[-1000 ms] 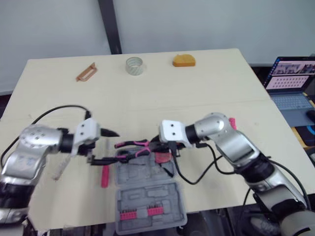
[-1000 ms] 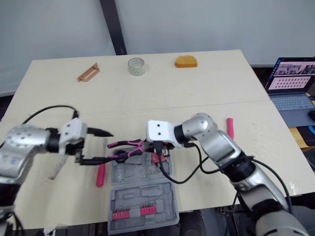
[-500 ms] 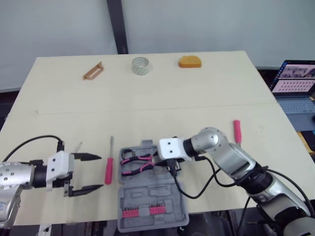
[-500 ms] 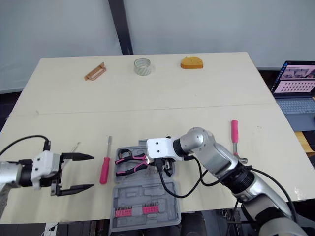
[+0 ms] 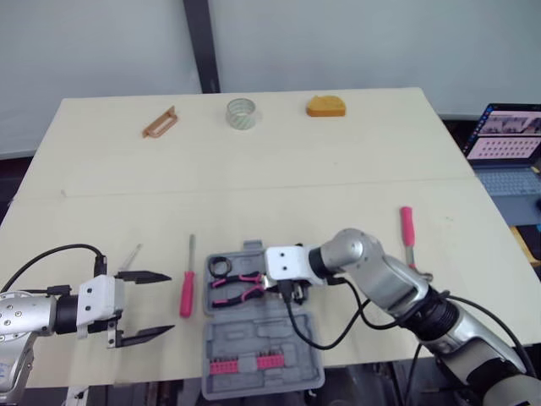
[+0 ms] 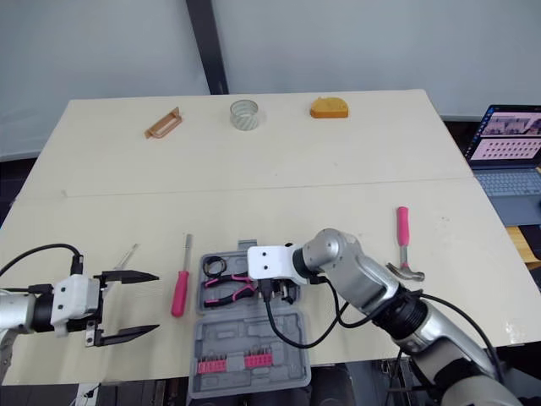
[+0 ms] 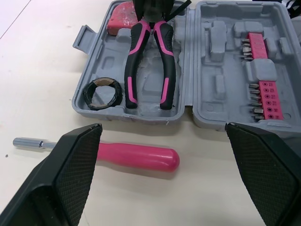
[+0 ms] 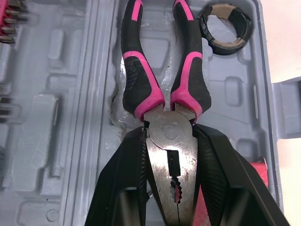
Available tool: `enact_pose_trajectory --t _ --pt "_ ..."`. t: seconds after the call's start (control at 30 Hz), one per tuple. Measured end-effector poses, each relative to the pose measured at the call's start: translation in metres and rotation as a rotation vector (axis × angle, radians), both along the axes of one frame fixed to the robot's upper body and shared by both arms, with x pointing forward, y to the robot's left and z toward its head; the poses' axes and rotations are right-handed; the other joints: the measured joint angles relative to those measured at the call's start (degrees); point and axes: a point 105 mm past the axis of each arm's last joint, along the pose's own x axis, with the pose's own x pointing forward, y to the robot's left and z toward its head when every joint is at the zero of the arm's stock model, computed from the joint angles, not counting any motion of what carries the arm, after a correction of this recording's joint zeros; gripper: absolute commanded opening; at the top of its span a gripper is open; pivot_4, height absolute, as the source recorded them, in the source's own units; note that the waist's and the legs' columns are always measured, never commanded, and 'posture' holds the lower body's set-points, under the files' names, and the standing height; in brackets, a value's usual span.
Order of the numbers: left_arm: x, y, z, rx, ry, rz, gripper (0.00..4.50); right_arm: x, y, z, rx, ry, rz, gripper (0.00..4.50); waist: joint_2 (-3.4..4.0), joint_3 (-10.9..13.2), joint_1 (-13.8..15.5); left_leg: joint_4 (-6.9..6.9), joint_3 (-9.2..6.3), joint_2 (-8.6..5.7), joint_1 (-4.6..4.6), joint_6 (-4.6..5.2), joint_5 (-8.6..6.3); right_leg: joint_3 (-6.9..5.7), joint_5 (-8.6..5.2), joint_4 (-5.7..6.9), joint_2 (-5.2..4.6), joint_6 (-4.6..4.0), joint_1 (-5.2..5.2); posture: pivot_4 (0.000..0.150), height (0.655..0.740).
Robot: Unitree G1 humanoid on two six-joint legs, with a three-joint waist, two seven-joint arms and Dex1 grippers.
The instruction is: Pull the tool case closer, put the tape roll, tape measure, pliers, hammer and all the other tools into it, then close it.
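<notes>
The grey tool case (image 5: pixel 254 334) was laid open at the near edge of the table, its lid half nearest the robot. The pliers (image 7: pixel 143 61) were seen lying in the case's far half, handles pointed toward the case's left. Their metal head was clamped between the black fingers of the right gripper (image 8: pixel 170 137), which was lowered over that half of the case. The left gripper (image 5: pixel 170 302) was held off the case's left side, well apart from it, its jaws spread wide with nothing between them.

The pale wooden table (image 5: pixel 338 161) was stretched away beyond the case to a plain light wall. A laptop (image 5: pixel 505 144) was seen past the table's edge, far to the case's right.

A hammer (image 5: pixel 407 228) with a pink handle was laid to the right of the case, and a pink screwdriver (image 5: pixel 187 292) just beside its left wall. A clear tape roll (image 5: pixel 241 112), an orange thing shaped like a bread slice and a brown tool (image 5: pixel 160 123) were set far beyond the case. A small black ring (image 5: pixel 220 265) was seated in the case's far left corner.
</notes>
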Motion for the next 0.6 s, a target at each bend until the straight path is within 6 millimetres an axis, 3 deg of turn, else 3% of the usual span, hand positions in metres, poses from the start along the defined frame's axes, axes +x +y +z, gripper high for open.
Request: enact_pose_trajectory --t 0.6 --pt "0.0081 -0.0049 -0.0005 -0.011 -0.003 0.011 4.5 -0.0009 0.0026 -0.0016 0.011 0.012 -0.039 0.98 0.0 0.0 -0.01 0.0 0.0 0.0 0.01 0.0 0.0 0.0 0.0 0.0 0.0 0.0 0.0 0.15 0.74"
